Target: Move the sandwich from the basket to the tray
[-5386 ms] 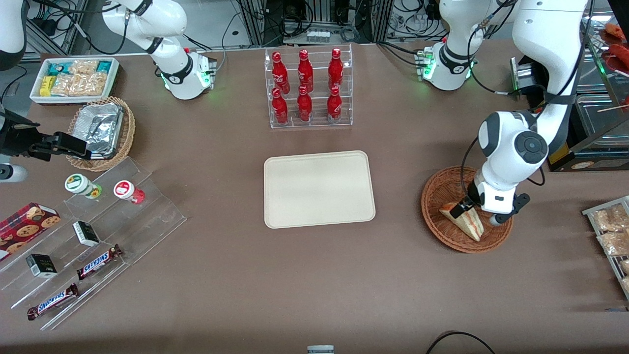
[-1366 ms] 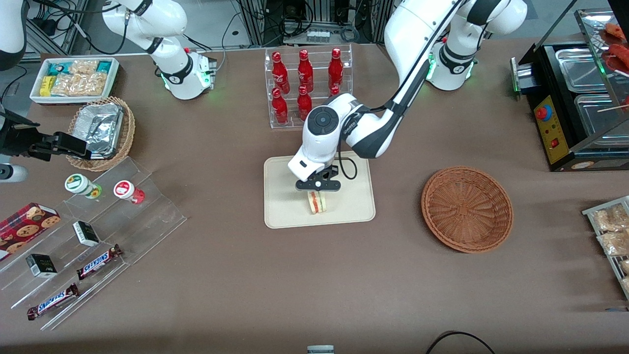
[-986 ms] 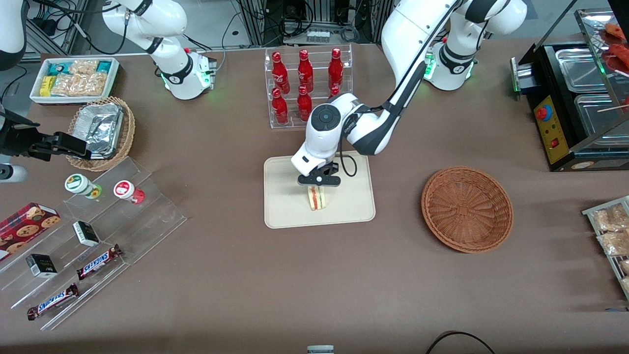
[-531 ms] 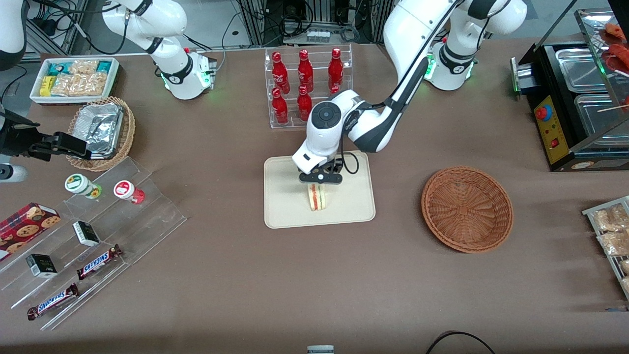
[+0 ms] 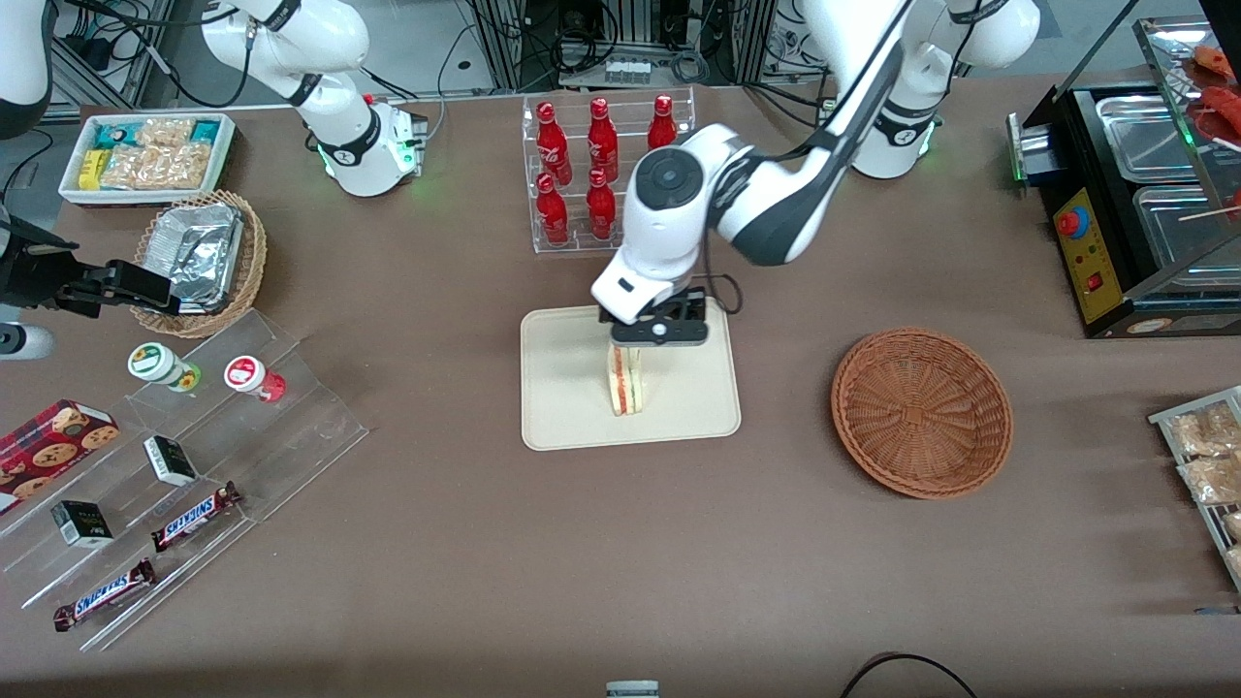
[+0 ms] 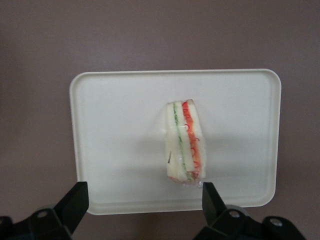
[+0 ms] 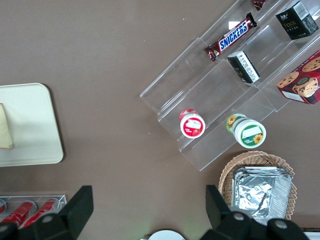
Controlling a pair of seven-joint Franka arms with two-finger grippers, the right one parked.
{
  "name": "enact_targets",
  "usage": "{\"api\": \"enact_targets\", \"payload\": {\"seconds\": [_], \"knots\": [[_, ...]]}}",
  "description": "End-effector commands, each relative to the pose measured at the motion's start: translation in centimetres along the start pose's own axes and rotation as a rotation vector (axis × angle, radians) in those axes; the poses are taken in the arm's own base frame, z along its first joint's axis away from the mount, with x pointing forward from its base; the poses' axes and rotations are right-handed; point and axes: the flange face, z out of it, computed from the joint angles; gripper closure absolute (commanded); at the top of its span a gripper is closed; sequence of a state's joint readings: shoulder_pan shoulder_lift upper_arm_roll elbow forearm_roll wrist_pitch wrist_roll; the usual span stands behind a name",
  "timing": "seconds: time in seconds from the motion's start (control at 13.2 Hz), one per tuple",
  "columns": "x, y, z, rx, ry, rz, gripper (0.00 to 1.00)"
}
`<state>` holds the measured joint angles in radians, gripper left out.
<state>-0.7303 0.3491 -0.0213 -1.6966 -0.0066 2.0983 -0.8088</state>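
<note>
The sandwich point(image 5: 627, 380) stands on its edge on the cream tray point(image 5: 567, 388), its red and green layers facing up. My left gripper point(image 5: 659, 330) hangs open well above the sandwich, holding nothing. In the left wrist view the sandwich point(image 6: 184, 141) lies on the tray point(image 6: 120, 125), well below my gripper point(image 6: 144, 200), and both black fingers are spread wide and clear of it. The reddish-brown basket point(image 5: 921, 412) sits empty toward the working arm's end of the table. The right wrist view catches the tray's corner point(image 7: 30, 125) and a sliver of sandwich point(image 7: 5, 127).
A clear rack of red bottles point(image 5: 606, 174) stands farther from the front camera than the tray, close to my arm. Toward the parked arm's end are a tan basket with a foil container point(image 5: 199, 257), a stepped acrylic shelf of snacks point(image 5: 194, 456) and a white bin point(image 5: 145, 155). Metal pans point(image 5: 1154, 184) sit toward the working arm's end.
The sandwich went from the basket to the tray. Over the last second my gripper let it go and rose away from it; the sandwich stays standing on the tray.
</note>
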Motion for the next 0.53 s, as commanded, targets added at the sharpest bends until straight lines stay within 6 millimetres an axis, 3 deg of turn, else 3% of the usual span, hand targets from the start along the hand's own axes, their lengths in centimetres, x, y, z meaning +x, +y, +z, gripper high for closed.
{"api": "enact_targets", "payload": {"seconds": [0.0,0.23,0.46], "knots": [[2.8,-7.4,-7.4,0.016,-0.004,-0.016,0.0],[4.9,-17.0,-13.8,0.022,-0.065,0.041,0.0],[6.1,-25.0,-17.6,0.025,-0.087,0.101,0.0]]}}
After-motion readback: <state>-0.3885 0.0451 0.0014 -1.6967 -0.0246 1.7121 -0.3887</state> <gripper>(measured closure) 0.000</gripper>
